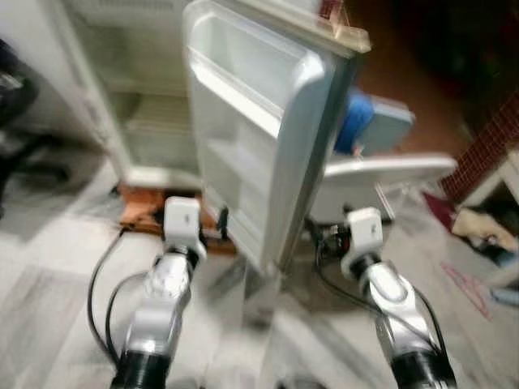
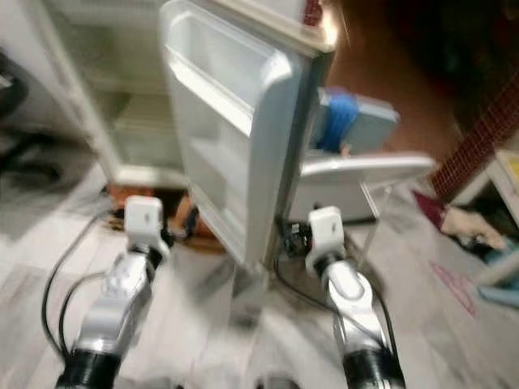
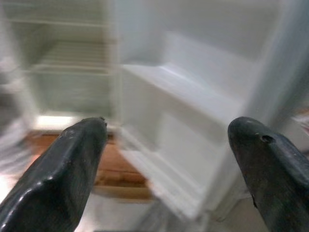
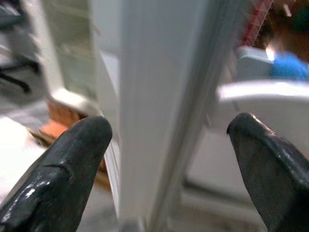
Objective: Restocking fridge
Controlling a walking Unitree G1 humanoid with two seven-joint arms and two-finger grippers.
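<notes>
Standing wide open, fridge (image 1: 134, 97) door (image 1: 259, 130) sits just ahead, between both grippers. Left gripper (image 3: 166, 159) fingers spread, holding nothing. Right gripper (image 4: 169, 159) fingers spread, empty, door edge straight ahead.

Motion blur smears every view, softening the open fridge door (image 1: 259, 121) and the pale floor (image 1: 57, 267), and the door's edge streaks in the right wrist view. Light is moderate and warm, brightest on the door's white liner, while the room beyond the fridge's top right falls into deep shadow. The left wrist view looks washed out and hazy, with the fridge shelves (image 3: 67, 58) out of focus.
</notes>
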